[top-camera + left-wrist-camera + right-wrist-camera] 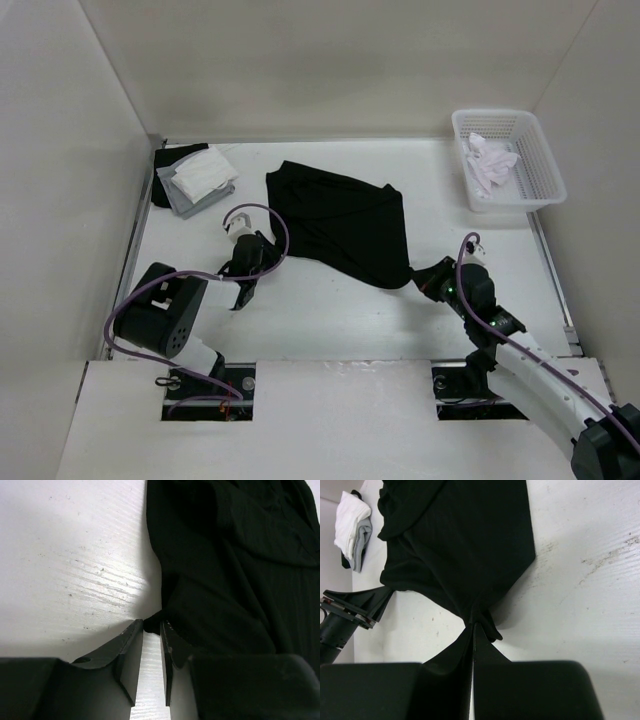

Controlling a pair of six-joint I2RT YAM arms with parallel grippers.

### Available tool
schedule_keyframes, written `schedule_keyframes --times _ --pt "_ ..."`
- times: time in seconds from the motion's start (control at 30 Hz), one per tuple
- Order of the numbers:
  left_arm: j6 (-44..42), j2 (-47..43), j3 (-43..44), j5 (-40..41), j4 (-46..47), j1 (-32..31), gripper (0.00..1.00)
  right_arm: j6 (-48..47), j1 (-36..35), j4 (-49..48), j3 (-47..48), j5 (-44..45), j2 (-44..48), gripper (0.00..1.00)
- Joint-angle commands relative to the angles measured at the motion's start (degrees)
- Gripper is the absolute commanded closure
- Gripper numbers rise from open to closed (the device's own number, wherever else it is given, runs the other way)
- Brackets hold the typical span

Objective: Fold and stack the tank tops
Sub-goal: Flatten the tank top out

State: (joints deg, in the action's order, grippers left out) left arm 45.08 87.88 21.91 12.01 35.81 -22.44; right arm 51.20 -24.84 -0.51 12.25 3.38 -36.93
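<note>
R hand [472, 626] shut on near corner of black tank top [345, 222] | L hand [151, 626] jaws narrow, left corner at tips, grip: can't tell | top rumpled mid-surface [330, 320] | step: spreading for fold | next: secure L grip, pull flat

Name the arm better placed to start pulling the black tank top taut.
Right, probably. The right gripper is shut on a corner of the black tank top; the left gripper has only a tip of its edge between jaws that stand slightly apart.
</note>
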Motion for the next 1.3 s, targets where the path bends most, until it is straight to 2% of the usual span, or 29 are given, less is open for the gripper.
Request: schedule_keyframes --times 0.0,0.1,0.2,0.33,0.67,0.93,1.27 --pt "-1.7 -0.1 -0.8 -0.7 1.1 0.6 0.76 -0.6 -0.3 -3.5 0.1 0.0 -0.4 0.98" --pt "-1.9 -1.8 -1.5 -0.7 0.9 0.5 0.66 -0.6 -0.3 -3.6 0.1 -0.1 -0.3 0.98" --pt "-2.6 -4.3 -3.3 -0.4 0.6 0.4 0.63 -0.7 -0.3 -3.8 0.1 -0.1 -0.3 0.98" --pt "-3.5 -5.7 -3.4 1.0 0.6 -0.5 0.54 -0.9 -0.6 -4.7 0.3 -0.2 -1.0 0.98" --pt "-7.3 -1.3 -1.7 1.2 6.6 -2.3 0.56 -0.8 -2.4 -7.6 -0.4 -0.3 -2.8 0.98" --pt "-9.9 -5.1 -4.2 2.5 9.8 -3.4 0.55 -1.5 -3.3 -8.7 -0.1 -0.5 -4.2 0.97" --pt "-10.5 3.1 1.2 1.7 9.3 -3.0 0.56 -1.8 -3.5 -9.4 0.5 -1.6 -5.0 0.97"
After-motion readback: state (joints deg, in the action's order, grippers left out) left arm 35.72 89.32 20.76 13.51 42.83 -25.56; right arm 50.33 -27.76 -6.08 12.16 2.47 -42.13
